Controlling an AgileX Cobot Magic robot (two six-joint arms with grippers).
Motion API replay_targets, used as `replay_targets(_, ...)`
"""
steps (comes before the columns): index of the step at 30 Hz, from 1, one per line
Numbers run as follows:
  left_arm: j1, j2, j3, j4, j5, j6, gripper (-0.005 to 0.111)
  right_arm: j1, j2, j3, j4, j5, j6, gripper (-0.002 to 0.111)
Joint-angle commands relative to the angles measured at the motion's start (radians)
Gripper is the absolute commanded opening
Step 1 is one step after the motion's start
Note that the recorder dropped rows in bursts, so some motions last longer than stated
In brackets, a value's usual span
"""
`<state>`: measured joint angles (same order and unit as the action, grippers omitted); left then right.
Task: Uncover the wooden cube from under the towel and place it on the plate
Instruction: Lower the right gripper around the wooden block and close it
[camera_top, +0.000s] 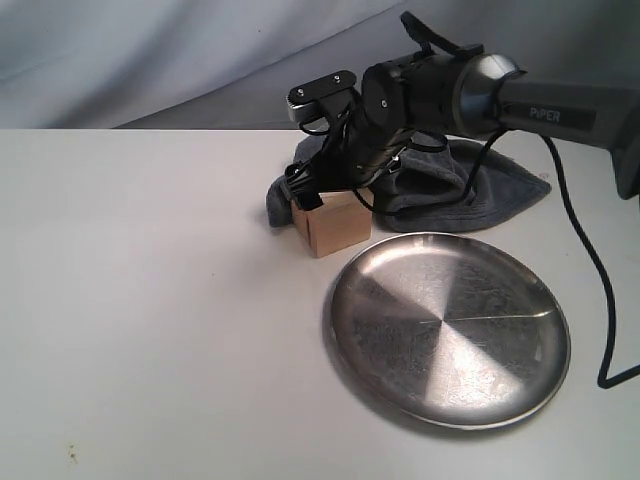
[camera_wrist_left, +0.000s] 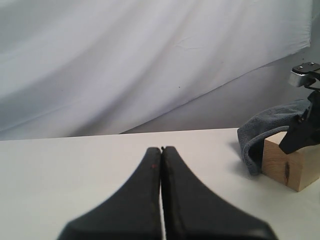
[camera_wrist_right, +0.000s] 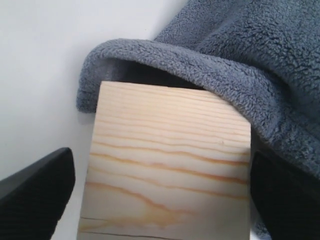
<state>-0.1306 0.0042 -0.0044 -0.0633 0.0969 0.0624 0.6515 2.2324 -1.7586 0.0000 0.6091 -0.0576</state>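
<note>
– Where is the wooden cube (camera_top: 330, 222) found?
– It is seen on the white table (camera_top: 150, 300), just beside the plate (camera_top: 450, 330) but not on it. The grey towel (camera_top: 470, 185) is bunched up behind the cube and is curled over its back edge. The top of the cube is left bare.

– How is the right gripper (camera_wrist_right: 161, 192) held?
– It is spread open around the cube, with one finger (camera_wrist_right: 37, 185) on each side. A small gap is seen by that finger, so the cube is not squeezed.

– And the left gripper (camera_wrist_left: 161, 150)?
– It is pressed tight together with nothing in it. It is kept away from the cube.
</note>
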Motion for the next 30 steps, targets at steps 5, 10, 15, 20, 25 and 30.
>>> replay_targets(5,0.002,-0.004,0.004,-0.002,-0.011,-0.002,0.0,-0.006,0.013,0.0,0.036,0.009,-0.028,0.086)
replay_targets(10,0.002,-0.004,0.004,-0.002,-0.011,-0.002,0.0,-0.006,0.031,0.0,0.043,0.011,-0.036,0.086)
replay_targets(15,0.002,-0.004,0.004,-0.002,-0.011,-0.002,0.0,-0.006,0.031,0.0,0.043,0.013,-0.036,0.086)
replay_targets(20,0.002,-0.004,0.004,-0.002,-0.011,-0.002,0.0,-0.006,0.031,0.0,0.043,0.031,-0.036,0.082)
replay_targets(25,0.002,-0.004,0.004,-0.002,-0.011,-0.002,0.0,-0.006,0.031,0.0,0.043,0.031,-0.036,0.073)
replay_targets(30,0.002,-0.004,0.004,-0.002,-0.011,-0.002,0.0,-0.006,0.031,0.0,0.043,0.036,-0.032,0.07)
